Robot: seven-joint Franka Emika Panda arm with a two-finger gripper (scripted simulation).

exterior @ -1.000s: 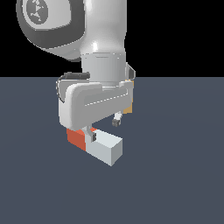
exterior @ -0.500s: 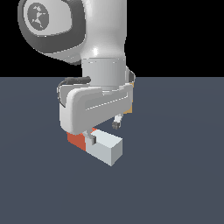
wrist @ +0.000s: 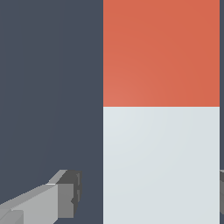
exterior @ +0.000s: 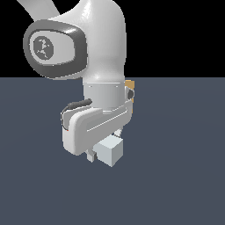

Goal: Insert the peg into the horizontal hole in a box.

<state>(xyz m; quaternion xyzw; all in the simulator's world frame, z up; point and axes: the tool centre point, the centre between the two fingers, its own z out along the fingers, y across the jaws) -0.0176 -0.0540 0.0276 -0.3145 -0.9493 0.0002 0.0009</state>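
The peg (wrist: 161, 109) lies flat on the dark floor, one half red-orange and the other white. In the exterior view only its white end (exterior: 110, 151) shows under the hand; the red-orange half is hidden. My gripper (wrist: 151, 192) is open and straddles the white half. One finger (wrist: 65, 199) stands clear of the peg's side, and the other finger (wrist: 222, 192) shows at the picture's edge. From outside, the gripper (exterior: 105, 145) sits low around the peg. A tan corner of the box (exterior: 128, 85) peeks out behind the arm. The hole is hidden.
The arm's big white links (exterior: 88, 48) fill the upper middle of the exterior view and block most of what lies behind. Dark grey floor (exterior: 184, 176) surrounds the peg.
The hand has come down over the peg. The red-orange half, seen in the exterior view before, is now covered by the hand. The peg has not moved.
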